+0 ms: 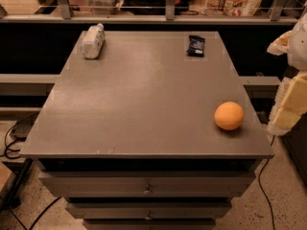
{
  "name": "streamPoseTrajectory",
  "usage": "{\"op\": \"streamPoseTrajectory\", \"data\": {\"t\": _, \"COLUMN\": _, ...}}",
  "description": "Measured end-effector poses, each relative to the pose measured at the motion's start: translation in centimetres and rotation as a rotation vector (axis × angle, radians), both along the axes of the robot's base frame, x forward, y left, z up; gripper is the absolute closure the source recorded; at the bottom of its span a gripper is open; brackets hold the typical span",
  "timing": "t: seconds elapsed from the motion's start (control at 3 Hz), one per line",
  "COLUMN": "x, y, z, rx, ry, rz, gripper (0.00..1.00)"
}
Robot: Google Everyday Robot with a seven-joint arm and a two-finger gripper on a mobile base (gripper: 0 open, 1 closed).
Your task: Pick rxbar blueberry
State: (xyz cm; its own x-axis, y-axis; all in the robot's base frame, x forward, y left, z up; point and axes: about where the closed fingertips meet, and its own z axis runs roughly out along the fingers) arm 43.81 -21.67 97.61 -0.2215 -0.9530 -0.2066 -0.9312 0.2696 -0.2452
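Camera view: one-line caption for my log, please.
Rxbar lies far right on the table, bundle far left, ball near right; gripper at the right edge, apart from all.

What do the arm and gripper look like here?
Only a slice shows at the right edge. The arm is a rounded off-white shell. Below it the gripper, beside the table just right of the orange ball, is blocky, pale yellow-cream with whitish edges. No markings or cables on either are visible.

jaws at right edge, orange ball (229,115) near
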Motion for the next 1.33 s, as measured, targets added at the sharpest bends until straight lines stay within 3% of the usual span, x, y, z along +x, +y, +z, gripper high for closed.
{"op": "streamPoseTrajectory", "data": {"t": 0.67, "x": 0.2, "y": 0.1, "z": 0.2, "rx": 0.014, "ry": -0.012, "rz": -0.004, "gripper": 0.00}}
{"op": "streamPoseTrajectory", "data": {"t": 1.0, "x": 1.2, "y": 0.4, "z": 0.4, "rx": 0.105, "ry": -0.052, "rz": -0.017, "gripper": 0.00}}
{"op": "streamPoseTrajectory", "data": {"t": 1.33, "x": 3.4, "y": 1.2, "z": 1.2, "rx": 0.235, "ry": -0.134, "rz": -0.023, "gripper": 0.00}}
